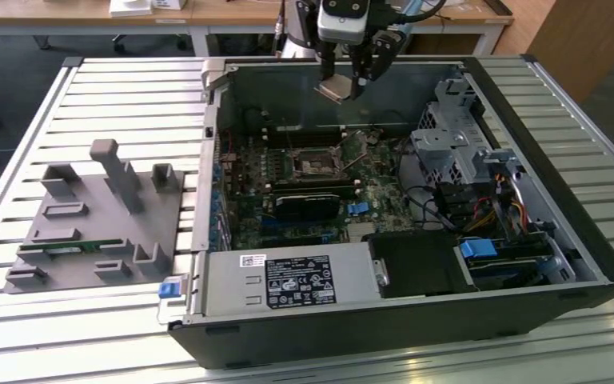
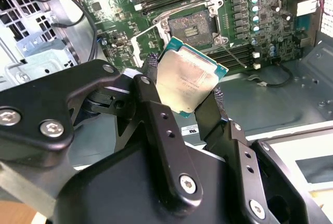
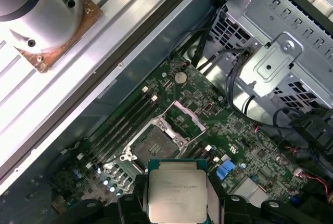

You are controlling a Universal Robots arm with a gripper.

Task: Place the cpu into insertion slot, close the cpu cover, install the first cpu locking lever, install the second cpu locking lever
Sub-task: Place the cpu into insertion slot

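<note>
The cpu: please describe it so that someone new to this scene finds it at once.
Find the open computer case; above it hangs the gripper. The gripper holds the cpu, a small flat square with a pale silvery top, while the motherboard below is large and green.

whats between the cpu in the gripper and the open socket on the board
Nothing: in the second wrist view the cpu, clamped in the gripper, hangs in clear air, apart from the open socket.
</note>
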